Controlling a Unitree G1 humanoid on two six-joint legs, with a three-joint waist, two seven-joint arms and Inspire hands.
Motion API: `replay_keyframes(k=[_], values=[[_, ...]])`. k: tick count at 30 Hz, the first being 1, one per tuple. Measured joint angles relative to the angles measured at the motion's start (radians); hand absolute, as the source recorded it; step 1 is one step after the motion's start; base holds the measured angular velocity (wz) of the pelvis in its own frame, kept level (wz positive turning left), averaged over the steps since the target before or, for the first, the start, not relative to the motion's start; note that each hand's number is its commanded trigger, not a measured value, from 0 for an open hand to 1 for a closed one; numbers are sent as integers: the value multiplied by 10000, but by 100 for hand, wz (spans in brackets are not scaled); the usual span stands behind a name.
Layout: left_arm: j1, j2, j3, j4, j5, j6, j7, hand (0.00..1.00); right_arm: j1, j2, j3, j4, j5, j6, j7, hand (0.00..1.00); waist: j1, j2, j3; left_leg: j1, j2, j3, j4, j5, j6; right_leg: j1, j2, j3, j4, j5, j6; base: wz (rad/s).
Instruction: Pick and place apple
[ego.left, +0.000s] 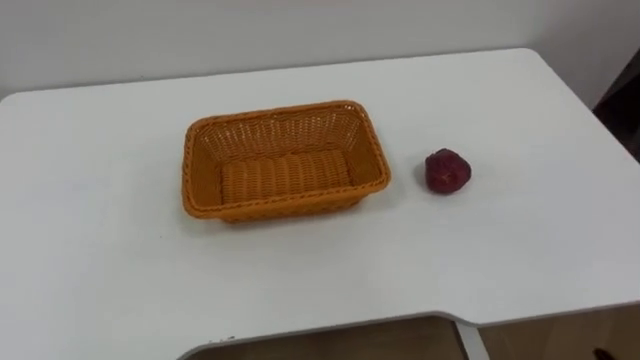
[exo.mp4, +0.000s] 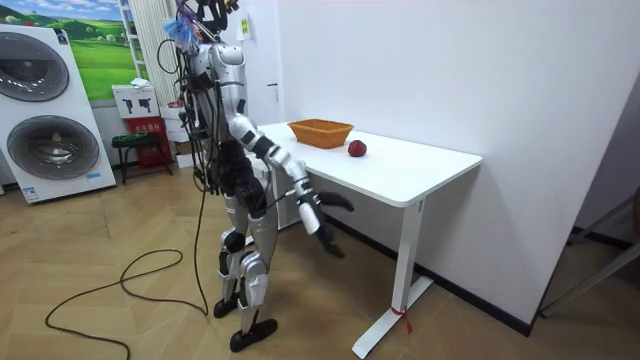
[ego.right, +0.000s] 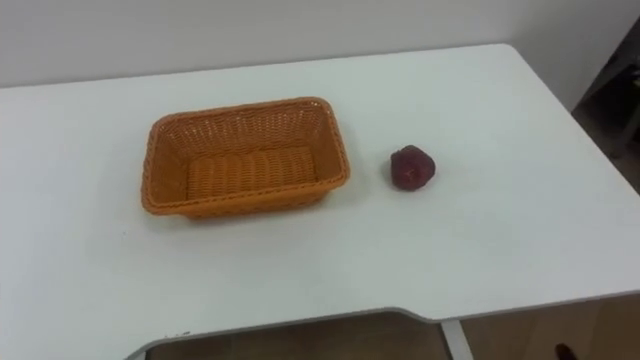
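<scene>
The apple sits on the bench, near the empty basket on its right side. My right robot hand and left robot hand hang below the bench edge; the right one's fingers are open, and I cannot tell how the left one's fingers are set. A glancing touch could roll the apple away.

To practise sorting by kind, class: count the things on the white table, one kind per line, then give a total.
Basket: 1
Apple: 1
Total: 2
</scene>
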Motion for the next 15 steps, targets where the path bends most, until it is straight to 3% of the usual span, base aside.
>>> replay_keyframes(k=[2, 6, 8, 11, 15], values=[[4, 17, -17, -112, 19, -16, 81, 0, -195, -12, -23, -1403, -1434, -248, -1167, 0, 13, -41, -2, -101, 12, 0, 44, 7, -7, -95, 12, -3, -4, 15, -12, 0], [12, 15, -383, -219, 43, -81, 163, 0, -304, -16, 219, -3579, -3744, -323, -2498, 0, 85, -35, -13, -190, 11, -7, 48, 8, -9, -245, 15, -12, -15, 24, -10, 0], [38, 32, -729, -298, 9, -97, 185, 0, -314, -37, 646, -4880, -5826, -491, -3113, 0, 151, 0, -8, -211, 20, -11, 52, 18, -20, -251, 31, 13, -21, 54, -21, -2], [-58, 34, -1165, -303, 25, -99, 209, 0, -244, -59, 1401, -5735, -7834, -685, -3369, 0, 286, -16, -10, -175, 40, 1, 42, 26, -32, -265, 42, 9, -52, 63, -33, 0], [-154, 37, -1395, -302, 22, -168, 209, 0, -232, -71, 2234, -6251, -8614, -752, -3025, 0, 509, -57, 2, -182, 57, 0, 39, 34, -44, -285, 54, 7, -74, 96, -51, -1]])
